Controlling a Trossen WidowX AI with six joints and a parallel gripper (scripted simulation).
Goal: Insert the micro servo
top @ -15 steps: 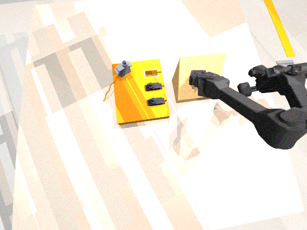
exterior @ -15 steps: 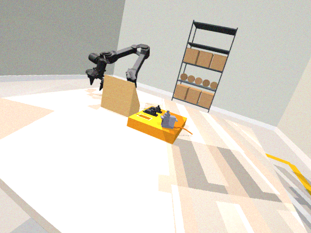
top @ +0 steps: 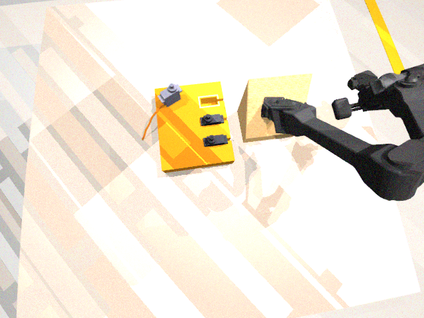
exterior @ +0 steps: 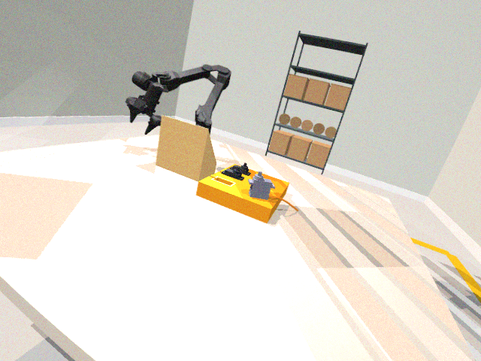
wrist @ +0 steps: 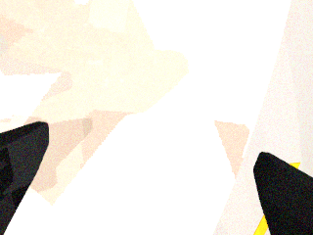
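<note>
The loose grey-blue micro servo (top: 170, 96) (exterior: 260, 188) stands on the yellow deck (top: 179, 150) (exterior: 233, 198), at a corner, turned at an angle, with its output shaft up. Its orange cable (top: 147, 126) (exterior: 289, 204) hangs out past the deck's edge. The empty pocket (top: 209, 101) (exterior: 223, 181) is outlined in white, with a side notch at the deck's edge facing the wooden block. My gripper (exterior: 139, 127) (wrist: 155, 148) is open and empty, high up and well away from the servo, beyond the wooden block as seen in the exterior view.
Two dark servos (top: 212, 119) (top: 215, 140) sit in the deck in a row beside the pocket; they overlap in the exterior view. A tall sloped wooden block (top: 277, 85) (exterior: 180, 147) stands between the deck and my gripper. A shelf rack with boxes stands in the background.
</note>
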